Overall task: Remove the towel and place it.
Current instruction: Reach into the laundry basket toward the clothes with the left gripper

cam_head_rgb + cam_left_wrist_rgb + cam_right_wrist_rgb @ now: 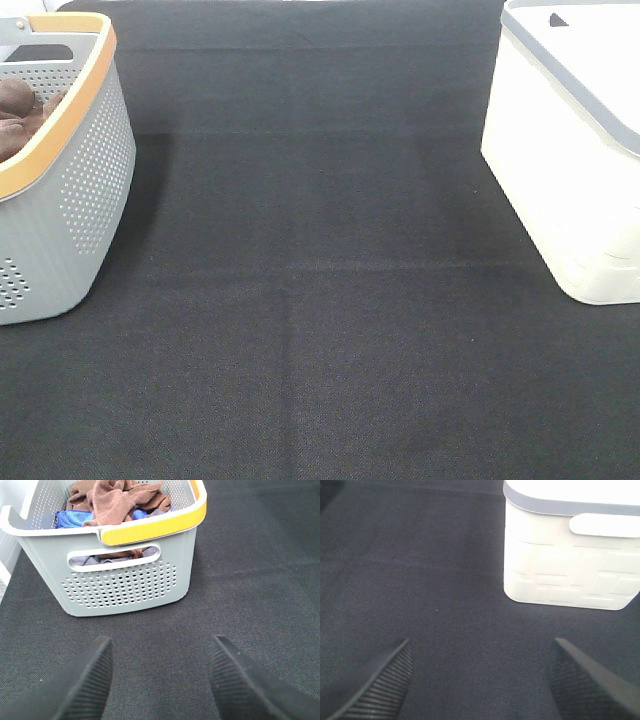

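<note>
Brown cloth [112, 500] lies bunched in the grey basket [125, 585] with the orange-edged rim. A rust-brown towel fold sits on top, and I cannot tell it clearly apart from the darker brown cloth around it. In the exterior high view the basket [90, 170] stands at the far left with a bit of brown cloth [20, 110] showing. My left gripper [160, 645] is open and empty above the mat, short of the basket's handle side. My right gripper [482, 645] is open and empty above the mat, short of the white bin. Neither gripper shows in the exterior high view.
A white bin [560, 180] with a grey rim stands at the right, also seen in the right wrist view [560, 570]. A blue cloth [70, 517] lies in the basket beside the brown one. A black mat [320, 300] covers the table.
</note>
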Controlling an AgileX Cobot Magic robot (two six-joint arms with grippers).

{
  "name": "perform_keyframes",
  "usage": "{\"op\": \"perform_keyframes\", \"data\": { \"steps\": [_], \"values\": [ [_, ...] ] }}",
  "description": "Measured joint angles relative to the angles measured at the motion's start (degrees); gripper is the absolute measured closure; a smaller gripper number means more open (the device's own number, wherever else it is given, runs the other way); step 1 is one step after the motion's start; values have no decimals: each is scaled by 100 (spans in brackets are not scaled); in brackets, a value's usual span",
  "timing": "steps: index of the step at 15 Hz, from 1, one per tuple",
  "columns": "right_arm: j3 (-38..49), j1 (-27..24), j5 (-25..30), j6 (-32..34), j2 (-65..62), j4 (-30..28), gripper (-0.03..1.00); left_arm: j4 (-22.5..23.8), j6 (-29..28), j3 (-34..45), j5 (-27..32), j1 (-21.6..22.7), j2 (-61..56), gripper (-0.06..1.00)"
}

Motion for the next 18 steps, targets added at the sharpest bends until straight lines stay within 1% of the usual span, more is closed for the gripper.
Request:
{"op": "perform_keyframes", "data": {
  "steps": [18],
  "values": [
    [0, 0, 0, 0, 0, 0, 25, 0, 0, 0, 0, 0, 0, 39]
  ]
}}
